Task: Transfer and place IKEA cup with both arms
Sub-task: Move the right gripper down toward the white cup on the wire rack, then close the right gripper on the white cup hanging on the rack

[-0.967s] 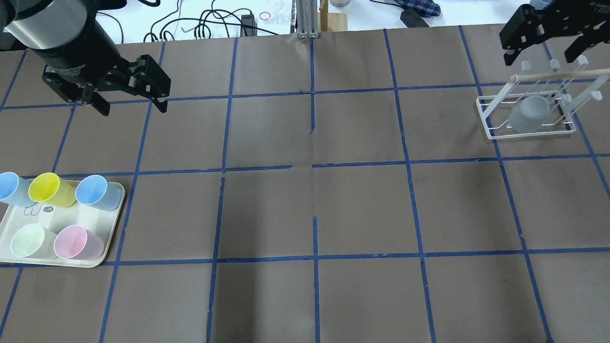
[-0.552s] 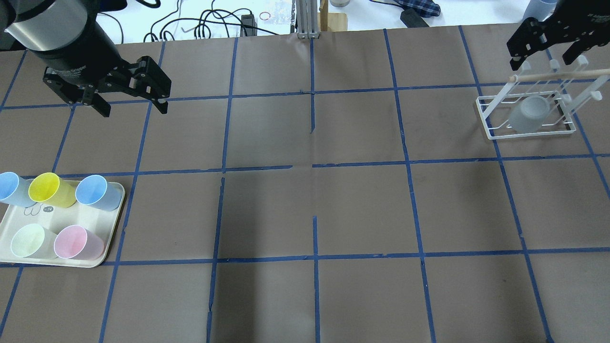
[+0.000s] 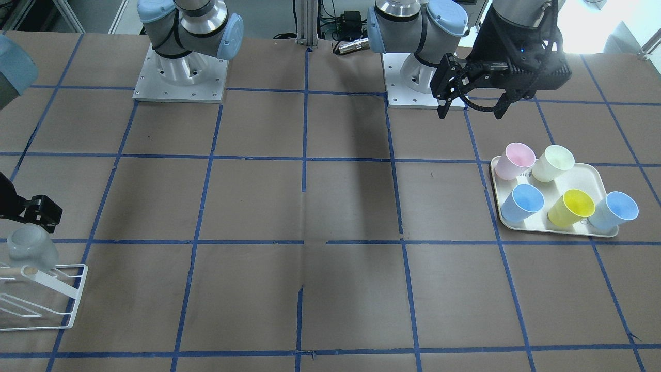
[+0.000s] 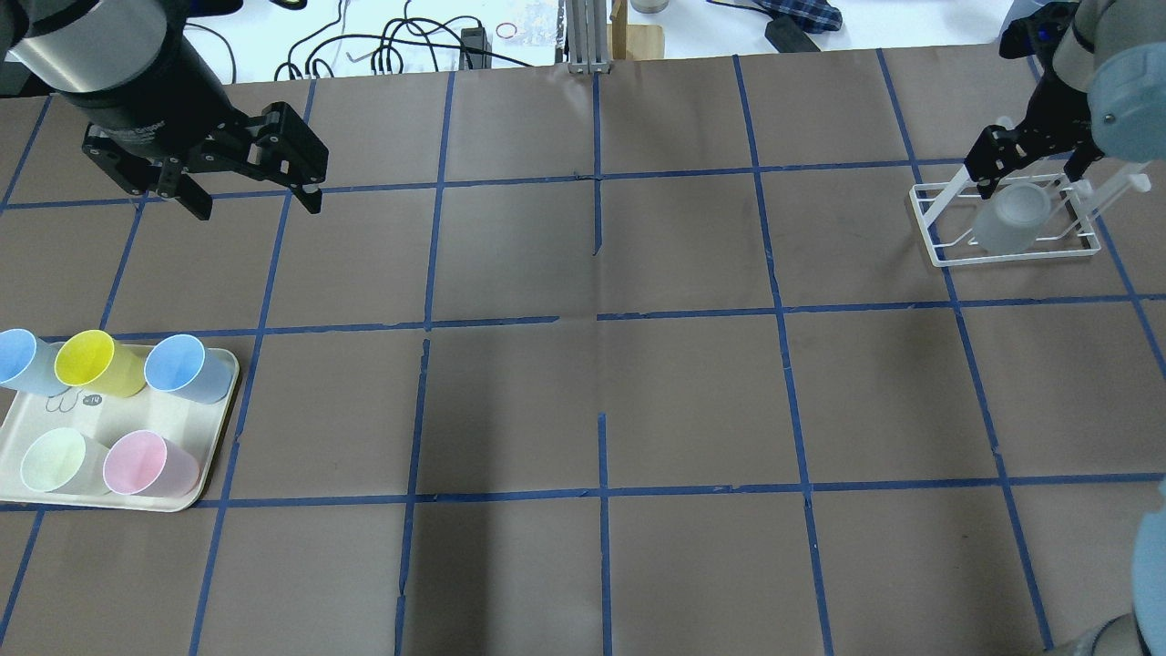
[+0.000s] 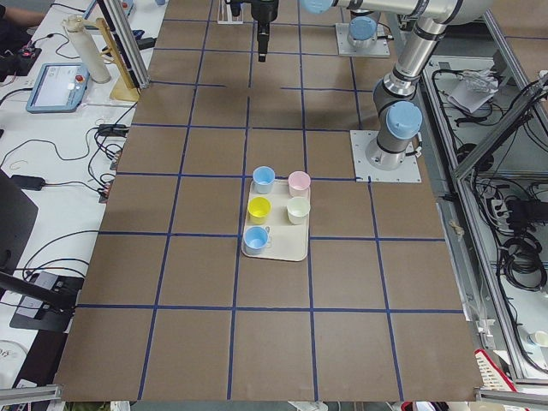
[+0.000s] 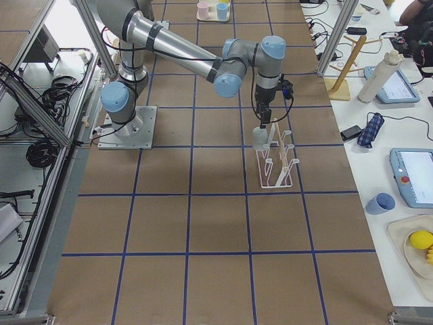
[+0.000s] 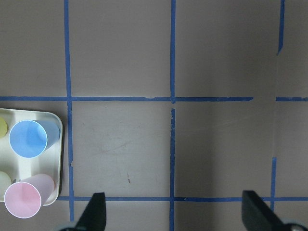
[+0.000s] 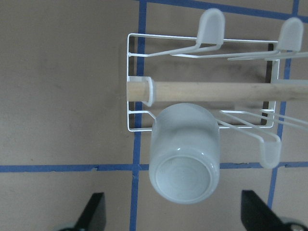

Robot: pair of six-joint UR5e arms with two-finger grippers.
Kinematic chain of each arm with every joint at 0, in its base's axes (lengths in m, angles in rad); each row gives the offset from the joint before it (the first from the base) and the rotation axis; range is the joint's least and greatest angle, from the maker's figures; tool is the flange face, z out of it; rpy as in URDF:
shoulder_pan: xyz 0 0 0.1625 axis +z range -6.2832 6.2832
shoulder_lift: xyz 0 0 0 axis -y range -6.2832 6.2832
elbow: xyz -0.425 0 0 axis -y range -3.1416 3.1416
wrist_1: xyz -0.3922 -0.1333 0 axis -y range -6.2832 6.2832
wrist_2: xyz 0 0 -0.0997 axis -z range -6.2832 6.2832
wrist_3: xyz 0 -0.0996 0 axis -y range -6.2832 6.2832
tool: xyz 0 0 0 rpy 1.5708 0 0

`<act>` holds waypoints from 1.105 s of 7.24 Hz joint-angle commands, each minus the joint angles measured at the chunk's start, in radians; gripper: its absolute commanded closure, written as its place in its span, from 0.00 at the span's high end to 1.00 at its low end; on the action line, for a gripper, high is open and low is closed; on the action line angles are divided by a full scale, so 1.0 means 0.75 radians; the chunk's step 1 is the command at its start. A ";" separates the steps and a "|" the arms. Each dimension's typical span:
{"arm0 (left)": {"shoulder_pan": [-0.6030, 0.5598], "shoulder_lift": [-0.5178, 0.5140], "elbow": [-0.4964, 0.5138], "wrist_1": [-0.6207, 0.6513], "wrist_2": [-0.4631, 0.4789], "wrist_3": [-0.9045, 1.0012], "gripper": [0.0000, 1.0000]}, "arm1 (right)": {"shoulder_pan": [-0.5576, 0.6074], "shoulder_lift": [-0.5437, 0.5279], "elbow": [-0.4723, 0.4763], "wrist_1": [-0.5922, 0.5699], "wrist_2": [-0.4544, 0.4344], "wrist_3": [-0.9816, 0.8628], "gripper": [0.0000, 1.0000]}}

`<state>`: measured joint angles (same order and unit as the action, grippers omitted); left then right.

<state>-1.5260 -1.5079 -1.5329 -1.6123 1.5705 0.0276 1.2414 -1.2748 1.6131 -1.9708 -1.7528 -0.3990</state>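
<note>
The pale-grey IKEA cup [image 4: 1009,221] sits upside down on a peg of a white wire rack [image 4: 938,239] at the table's far right. My right gripper [image 4: 1034,175] is open and hangs straight above it, one finger to each side, clear of the cup. In the right wrist view the cup's base [image 8: 185,173] faces the camera between the open fingertips [image 8: 95,211]. My left gripper [image 4: 255,196] is open and empty above the table at the far left. It also shows in the front view [image 3: 471,106].
A cream tray [image 4: 118,415] at the near left holds a yellow cup [image 4: 91,363], two light-blue cups [image 4: 187,367], a green-cream cup [image 4: 55,460] and a pink cup [image 4: 146,463]. A wooden rod [image 8: 216,91] runs along the rack's top, beside the cup.
My right gripper has come down from the far right corner to just above the rack, over the upside-down cup. The left arm has not moved.
</note>
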 commanded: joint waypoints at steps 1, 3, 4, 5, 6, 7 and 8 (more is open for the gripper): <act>0.004 -0.010 0.017 0.000 -0.008 0.004 1.00 | -0.003 0.047 0.021 -0.011 -0.039 0.004 0.99; 0.004 -0.006 0.009 0.002 -0.010 0.002 1.00 | -0.003 0.057 0.021 -0.029 -0.058 0.017 1.00; 0.002 -0.002 0.003 0.002 -0.008 -0.002 1.00 | -0.003 0.063 0.021 -0.031 -0.058 0.017 1.00; 0.002 -0.002 0.007 0.002 -0.010 0.002 1.00 | -0.001 0.086 0.021 -0.058 -0.058 0.017 0.99; 0.002 -0.014 0.011 0.002 -0.008 -0.018 1.00 | -0.003 0.106 0.021 -0.078 -0.062 0.017 0.98; 0.002 -0.010 0.011 0.002 -0.008 0.002 1.00 | -0.003 0.102 0.015 -0.096 -0.064 0.017 0.98; 0.002 -0.014 0.009 0.004 -0.006 -0.004 1.00 | -0.001 0.112 0.021 -0.097 -0.062 0.017 0.97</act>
<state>-1.5247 -1.5163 -1.5257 -1.6103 1.5649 0.0244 1.2400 -1.1979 1.6274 -2.0355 -1.7995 -0.3866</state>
